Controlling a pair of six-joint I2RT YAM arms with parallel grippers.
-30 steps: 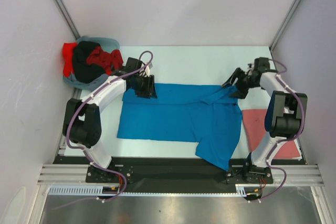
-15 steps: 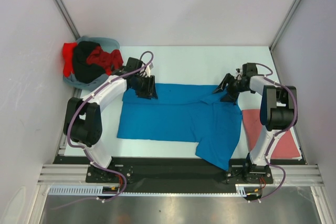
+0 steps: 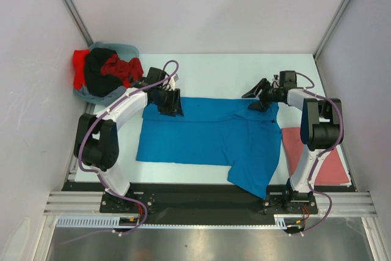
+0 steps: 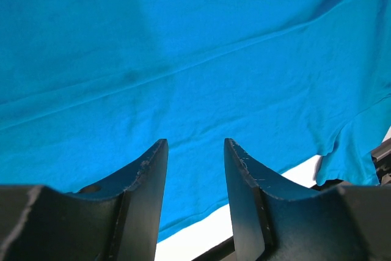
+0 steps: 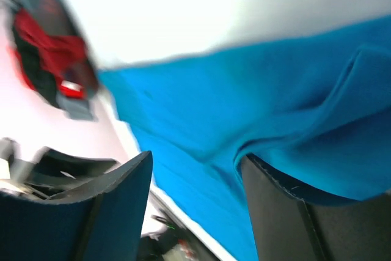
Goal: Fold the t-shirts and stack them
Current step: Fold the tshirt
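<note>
A bright blue t-shirt [image 3: 208, 136] lies spread flat mid-table, one part hanging toward the front edge. My left gripper [image 3: 172, 107] is open and empty over the shirt's far left corner; the left wrist view shows its gripper [image 4: 195, 146] just above the blue cloth [image 4: 201, 59]. My right gripper [image 3: 252, 101] is open at the shirt's far right corner, by a rumpled fold. In the right wrist view the gripper [image 5: 195, 160] is partly open, with a blue fold [image 5: 305, 145] next to one finger. A dull pinkish-red shirt [image 3: 314, 154] lies folded at the right.
A heap of shirts sits in a grey-blue bin at the back left: bright red [image 3: 119, 65], black [image 3: 99, 74] and dark red [image 3: 91, 95]. White walls and metal frame posts close in the table on three sides. The black base rail [image 3: 201, 197] runs along the front.
The right wrist has turned and its gripper has moved left and back along the shirt's far right corner. The left arm has stayed almost still.
</note>
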